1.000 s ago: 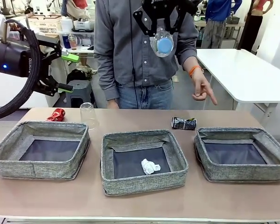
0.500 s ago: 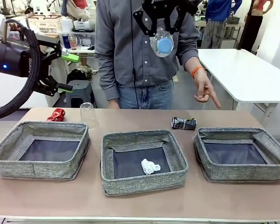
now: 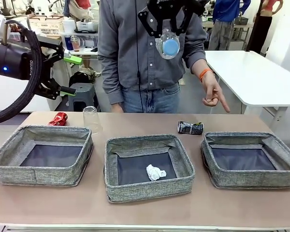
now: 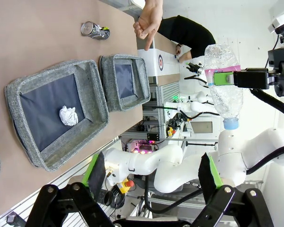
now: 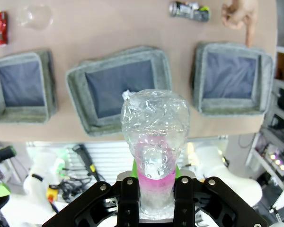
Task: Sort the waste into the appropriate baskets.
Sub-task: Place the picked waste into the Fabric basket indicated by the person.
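While the right gripper (image 3: 167, 33) hangs high, clamped on the bottle (image 3: 170, 46), the left gripper (image 3: 76, 75) hovers wide open, arm cropped.

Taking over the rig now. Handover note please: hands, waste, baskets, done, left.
Left hand: open, empty, raised left of the table.
Right hand: shut on the clear bottle, high above the table.
Tissue lies in the middle basket; left basket and right basket hold nothing.
Red can, clear cup, dark can sit on the table behind the baskets.
Person's hand points down near the right basket.
Done: tissue. Left: bottle, cup, both cans.
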`<state>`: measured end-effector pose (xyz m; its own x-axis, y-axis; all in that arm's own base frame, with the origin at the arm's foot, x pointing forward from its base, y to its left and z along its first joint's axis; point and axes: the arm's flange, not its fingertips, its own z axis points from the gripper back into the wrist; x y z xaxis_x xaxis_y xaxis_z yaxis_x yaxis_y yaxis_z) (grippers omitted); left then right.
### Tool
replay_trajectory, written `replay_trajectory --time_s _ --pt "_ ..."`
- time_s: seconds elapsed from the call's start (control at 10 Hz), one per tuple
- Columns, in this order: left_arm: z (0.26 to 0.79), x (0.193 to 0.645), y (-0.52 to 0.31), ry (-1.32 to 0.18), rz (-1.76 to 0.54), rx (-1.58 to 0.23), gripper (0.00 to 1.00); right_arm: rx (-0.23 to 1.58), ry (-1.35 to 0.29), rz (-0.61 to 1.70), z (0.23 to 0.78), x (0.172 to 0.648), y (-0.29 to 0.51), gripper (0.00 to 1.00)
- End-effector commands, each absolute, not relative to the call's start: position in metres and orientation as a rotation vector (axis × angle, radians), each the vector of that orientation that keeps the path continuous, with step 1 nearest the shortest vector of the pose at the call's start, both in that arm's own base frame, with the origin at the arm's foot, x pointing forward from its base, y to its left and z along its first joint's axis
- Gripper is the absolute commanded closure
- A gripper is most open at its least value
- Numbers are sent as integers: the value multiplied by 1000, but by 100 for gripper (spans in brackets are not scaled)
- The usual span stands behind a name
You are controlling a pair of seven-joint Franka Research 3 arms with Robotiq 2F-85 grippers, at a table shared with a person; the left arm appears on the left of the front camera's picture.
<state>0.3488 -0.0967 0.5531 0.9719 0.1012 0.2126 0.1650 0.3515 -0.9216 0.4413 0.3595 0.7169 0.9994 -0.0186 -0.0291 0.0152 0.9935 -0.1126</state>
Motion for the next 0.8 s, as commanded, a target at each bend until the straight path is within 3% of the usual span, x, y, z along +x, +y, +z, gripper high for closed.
replay_trajectory --time_s 0.0,0.3,0.5,0.7 --pt "551 348 -98 -277 -48 -1239 0 -126 63 31 709 438 341 78" --pt "551 348 -98 -277 -48 -1239 0 -78 142 85 688 418 284 78" --pt "551 348 -98 -277 -48 -1239 0 -80 96 139 666 407 234 78" --pt "551 348 -98 -277 -48 -1239 0 -72 19 52 645 404 182 78"
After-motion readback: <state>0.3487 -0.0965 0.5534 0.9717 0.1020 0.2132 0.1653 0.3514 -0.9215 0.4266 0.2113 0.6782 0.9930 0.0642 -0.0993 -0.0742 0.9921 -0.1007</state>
